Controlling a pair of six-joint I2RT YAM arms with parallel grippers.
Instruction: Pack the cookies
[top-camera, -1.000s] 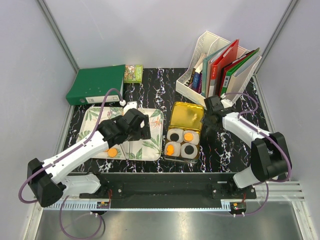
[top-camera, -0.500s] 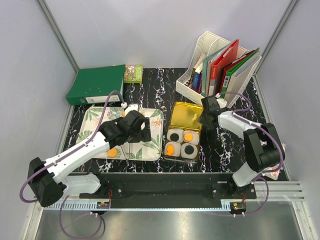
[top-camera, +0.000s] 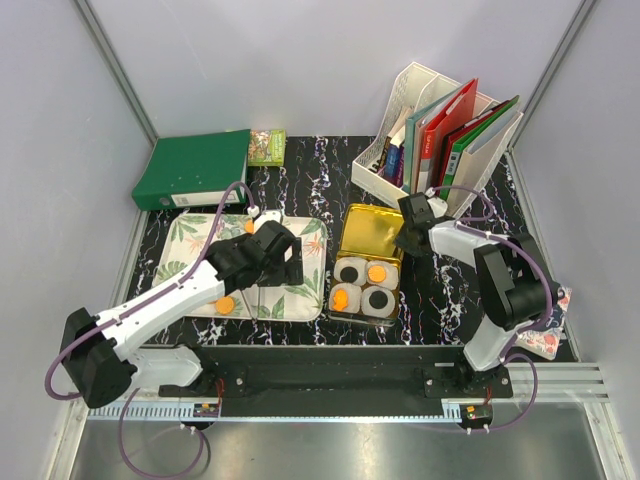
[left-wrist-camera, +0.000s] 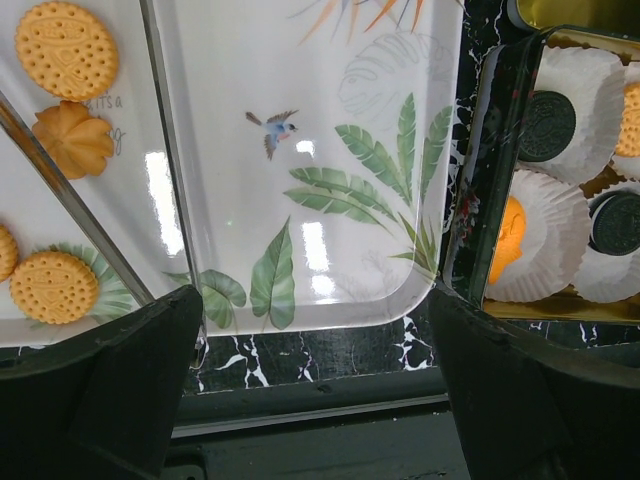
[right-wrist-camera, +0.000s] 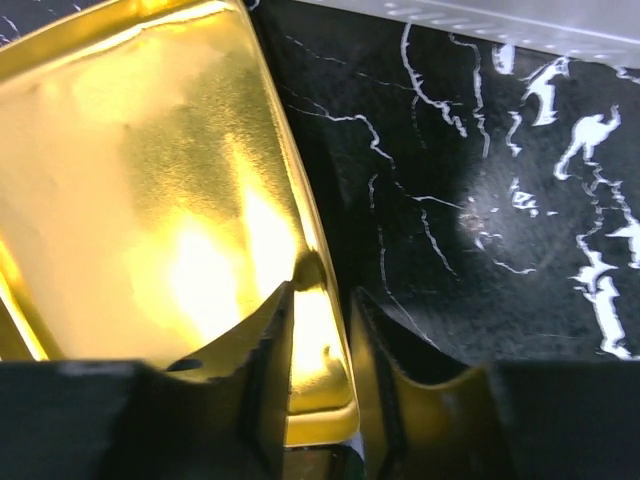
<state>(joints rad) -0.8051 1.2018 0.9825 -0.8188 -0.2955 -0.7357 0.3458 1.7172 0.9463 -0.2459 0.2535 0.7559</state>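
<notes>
Orange cookies (left-wrist-camera: 66, 50) lie at the left end of the leaf-patterned tray (left-wrist-camera: 300, 120); two show in the top view (top-camera: 226, 305). The open tin (top-camera: 363, 288) holds white paper cups with two black cookies (top-camera: 350, 272) and two orange ones (top-camera: 377, 272). Its gold lid (top-camera: 372, 232) lies open behind it. My left gripper (top-camera: 289, 263) is open and empty above the tray's near right corner, fingers wide apart (left-wrist-camera: 315, 295). My right gripper (top-camera: 405, 240) straddles the lid's right rim (right-wrist-camera: 322, 300), one finger inside the lid (right-wrist-camera: 150, 200) and one outside, closing on it.
A green binder (top-camera: 192, 168) and a small snack packet (top-camera: 267, 146) lie at the back left. A white file rack (top-camera: 440, 135) with folders stands at the back right, just behind my right arm. A patterned packet (top-camera: 550, 338) lies at the front right.
My right gripper has moved down onto the lid's right rim. My left gripper has shifted slightly over the tray.
</notes>
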